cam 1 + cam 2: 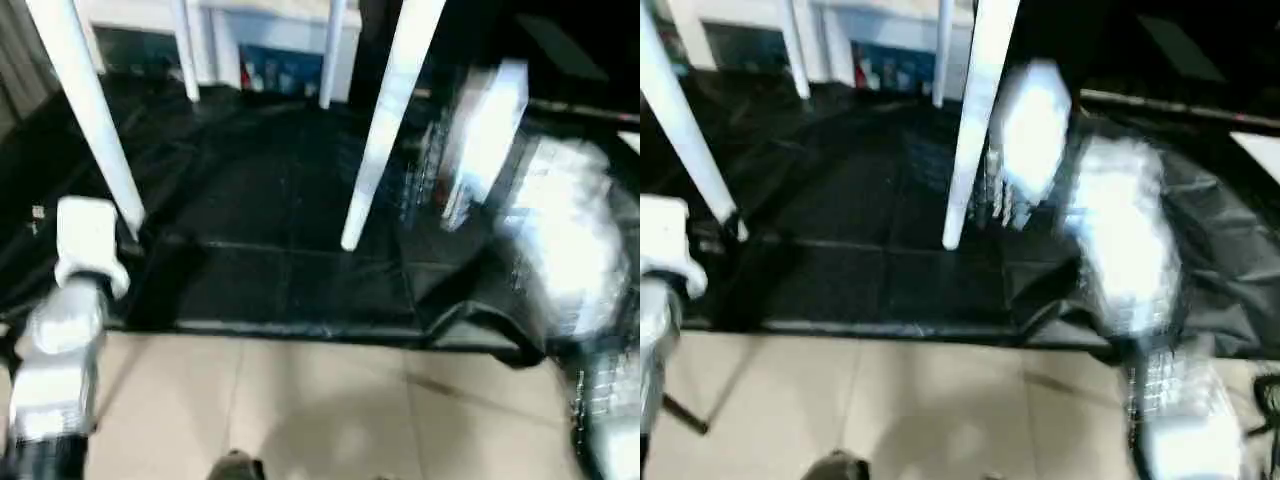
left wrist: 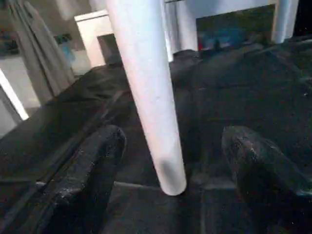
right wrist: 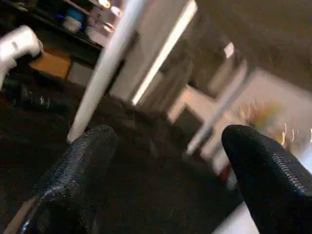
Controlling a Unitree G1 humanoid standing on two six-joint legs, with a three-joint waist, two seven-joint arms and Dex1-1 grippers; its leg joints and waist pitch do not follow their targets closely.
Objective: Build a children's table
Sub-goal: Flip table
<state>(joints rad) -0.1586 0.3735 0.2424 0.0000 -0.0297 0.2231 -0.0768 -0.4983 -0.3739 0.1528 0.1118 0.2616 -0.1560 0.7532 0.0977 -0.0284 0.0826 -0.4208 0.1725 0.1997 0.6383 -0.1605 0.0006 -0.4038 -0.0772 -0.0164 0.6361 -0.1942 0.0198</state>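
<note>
Black fingers of the left gripper (image 2: pixel 168 195) stand spread, unclenched, with a white leg (image 2: pixel 146 92) ahead between them, untouched, tip down on the black mat (image 1: pixel 270 200). Beyond, the right gripper (image 3: pixel 165 185) also gapes, a second leg (image 1: pixel 385 130) slanting ahead.

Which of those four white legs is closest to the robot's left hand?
The near-left leg. It stands between the open fingers of the left gripper; the other three legs stand farther off.
</note>
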